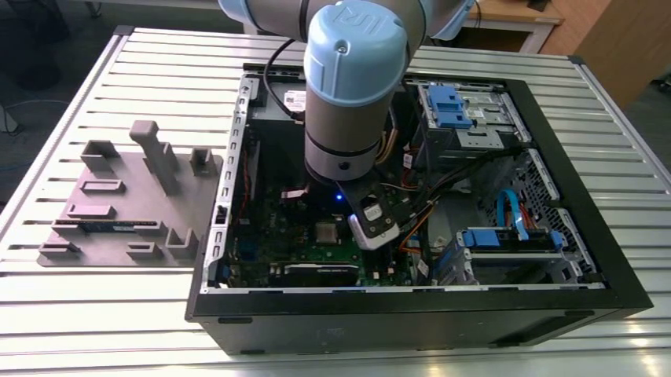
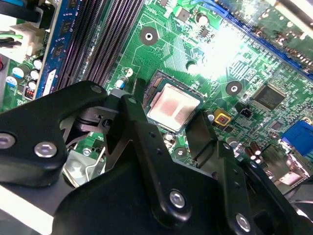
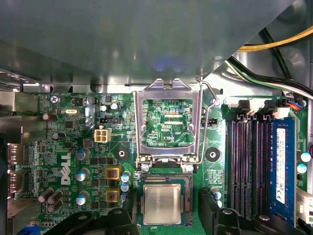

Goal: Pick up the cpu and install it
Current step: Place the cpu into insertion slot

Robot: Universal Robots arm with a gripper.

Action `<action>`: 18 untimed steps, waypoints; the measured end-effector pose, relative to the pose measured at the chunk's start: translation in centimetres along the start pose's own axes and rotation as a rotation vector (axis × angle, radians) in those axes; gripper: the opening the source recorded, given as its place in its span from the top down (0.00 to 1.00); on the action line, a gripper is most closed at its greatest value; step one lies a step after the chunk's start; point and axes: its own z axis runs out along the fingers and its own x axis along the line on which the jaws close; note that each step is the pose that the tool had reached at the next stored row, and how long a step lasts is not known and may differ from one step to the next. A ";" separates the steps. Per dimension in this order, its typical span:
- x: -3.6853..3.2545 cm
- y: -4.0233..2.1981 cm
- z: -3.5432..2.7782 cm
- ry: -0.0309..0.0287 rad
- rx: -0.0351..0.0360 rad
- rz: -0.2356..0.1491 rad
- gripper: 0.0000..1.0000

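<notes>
The cpu (image 1: 326, 232) lies flat on the green motherboard (image 1: 275, 236) inside the open computer case (image 1: 419, 322), which rests on a slatted metal table (image 1: 105, 314). In the exterior view the arm (image 1: 354, 86) reaches down into the case just beside the chip, on the exterior view's right of it. A grey fixture (image 1: 126, 204) sits on the table outside the case, on the exterior view's left.

In the second wrist view the cpu (image 2: 173, 106) sits in its socket (image 2: 152, 82), silver top up. The gripper (image 2: 166, 113) hangs over it, its black fingers (image 2: 142, 132) spread wide, one on each side of the chip and apart from it.

In the first wrist view the cpu (image 3: 162, 204) sits level within the socket (image 3: 164, 179). The metal retention frame (image 3: 167, 87) is swung open beyond it. The gripper (image 3: 168, 208) straddles the socket, its fingers (image 3: 208, 205) clear of the chip's edges. Memory slots (image 3: 244, 166) run beside the socket.
</notes>
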 end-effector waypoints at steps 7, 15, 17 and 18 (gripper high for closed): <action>0.01 0.00 0.00 0.0000 0.0000 0.000 0.48; 0.01 0.00 0.00 0.0000 0.0000 0.000 0.48; 0.01 0.00 -0.07 0.0000 -0.0001 -0.001 0.48; 0.01 0.00 -0.10 0.0000 -0.0001 -0.002 0.48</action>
